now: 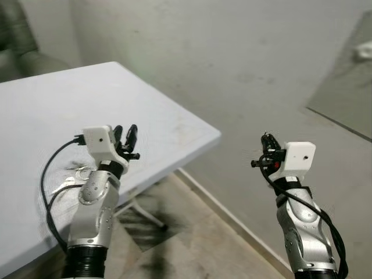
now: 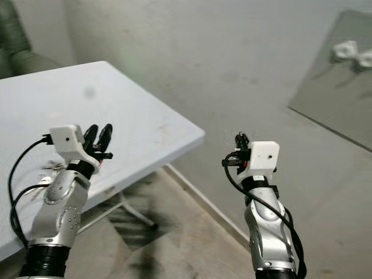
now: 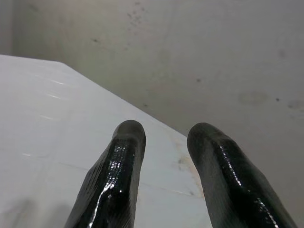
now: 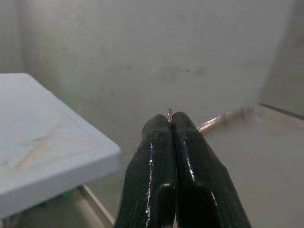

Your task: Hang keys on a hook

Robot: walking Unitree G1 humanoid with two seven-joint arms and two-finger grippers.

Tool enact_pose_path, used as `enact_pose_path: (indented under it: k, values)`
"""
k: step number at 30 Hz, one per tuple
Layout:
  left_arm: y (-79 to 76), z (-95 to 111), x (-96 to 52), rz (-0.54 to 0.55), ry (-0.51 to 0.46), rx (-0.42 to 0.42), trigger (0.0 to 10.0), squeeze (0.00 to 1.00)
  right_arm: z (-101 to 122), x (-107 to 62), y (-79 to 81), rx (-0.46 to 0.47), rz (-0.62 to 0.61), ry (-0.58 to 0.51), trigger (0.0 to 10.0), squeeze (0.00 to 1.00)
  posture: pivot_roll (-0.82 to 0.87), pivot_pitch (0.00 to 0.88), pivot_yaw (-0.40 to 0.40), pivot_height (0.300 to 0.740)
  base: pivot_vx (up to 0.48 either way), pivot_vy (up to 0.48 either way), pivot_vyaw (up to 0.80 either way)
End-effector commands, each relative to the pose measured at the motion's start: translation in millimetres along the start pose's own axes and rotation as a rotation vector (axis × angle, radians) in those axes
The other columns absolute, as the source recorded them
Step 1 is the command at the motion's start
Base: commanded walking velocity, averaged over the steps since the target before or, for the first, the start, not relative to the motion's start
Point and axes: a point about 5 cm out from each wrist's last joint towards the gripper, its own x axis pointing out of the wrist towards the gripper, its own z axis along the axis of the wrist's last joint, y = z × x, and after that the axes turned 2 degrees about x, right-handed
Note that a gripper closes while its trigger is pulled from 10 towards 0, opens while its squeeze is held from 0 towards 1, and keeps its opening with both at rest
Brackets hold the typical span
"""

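Bare grey wall ahead, and a white surface (image 1: 70, 104) juts in from the left, its corner out over the floor. The left gripper (image 1: 129, 139) is raised above the near edge, fingers (image 3: 118, 166) spread with a clear gap and nothing between them. On the surface just beside that arm lie the keys (image 1: 78, 172), a small metal cluster. Over on the right, well off the surface, the right gripper (image 1: 267, 142) is up before the wall, fingers pressed together on a thin coppery sliver (image 4: 170, 113) I cannot identify.

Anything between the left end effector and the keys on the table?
Nothing: left end effector hovers above bare white table; keys lie beside its wrist, head views.
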Motion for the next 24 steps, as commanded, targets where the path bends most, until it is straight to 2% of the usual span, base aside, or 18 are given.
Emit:
enact_pose_path:
  k: [1, 24]
  values:
    - [-5.9, 4.5, 2.4, -0.022, -0.012, -0.006, 10.0, 0.00, 6.1, 1.2, -0.9, -0.005, 0.004, -0.021, 10.0, 0.00, 0.11, 0.000, -0.079, 0.740, 0.000, 0.000, -0.76]
    - [-11.5, 3.6, 2.1, -0.037, -0.009, -0.016, 10.0, 0.00, 5.3, -0.4, 1.8, 0.004, 0.010, -0.017, 10.0, 0.00, 0.11, 0.000, -0.079, 0.740, 0.000, 0.000, -0.75]
